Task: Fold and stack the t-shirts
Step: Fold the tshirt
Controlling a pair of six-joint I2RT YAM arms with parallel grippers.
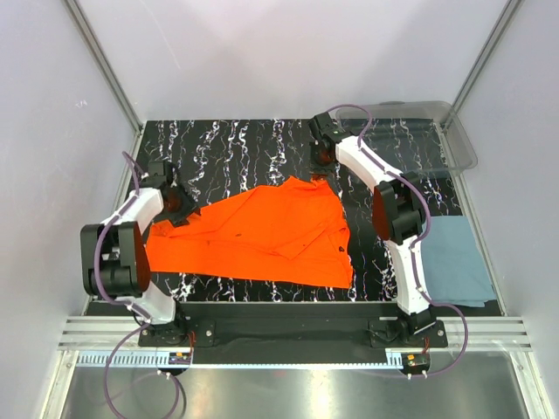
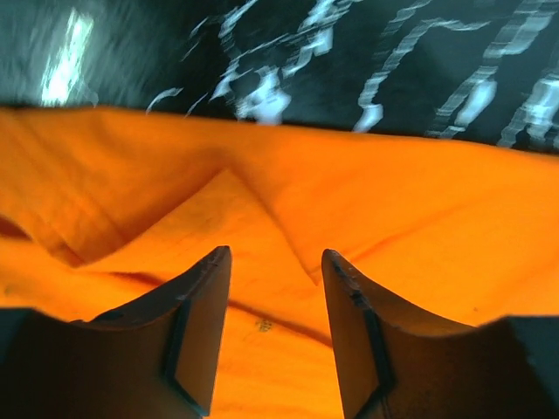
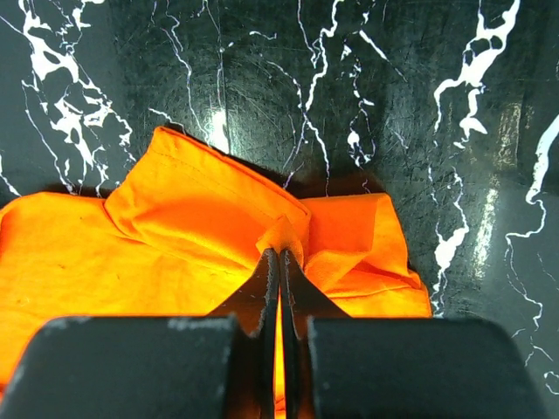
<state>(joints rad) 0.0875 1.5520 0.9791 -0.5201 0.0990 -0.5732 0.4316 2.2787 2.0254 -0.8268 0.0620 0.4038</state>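
Orange t-shirt (image 1: 262, 236) spread on table (image 1: 236, 148) centre. Far corner fold pinched tight by right gripper (image 3: 279, 253). Left gripper (image 2: 275, 255) held half-wide over left edge, nothing clamped. Blue-grey t-shirt (image 1: 454, 262) laid at right.

Two arms extended, one gripper parted, the other pinched shut.
The left arm (image 1: 113, 257) folds at its elbow, and the left gripper (image 2: 275, 257) points downward with its fingers standing apart. The right arm (image 1: 395, 209) stretches far forward, and the right gripper (image 3: 279, 255) is clamped tight on a fold of the orange t-shirt (image 3: 201, 209).
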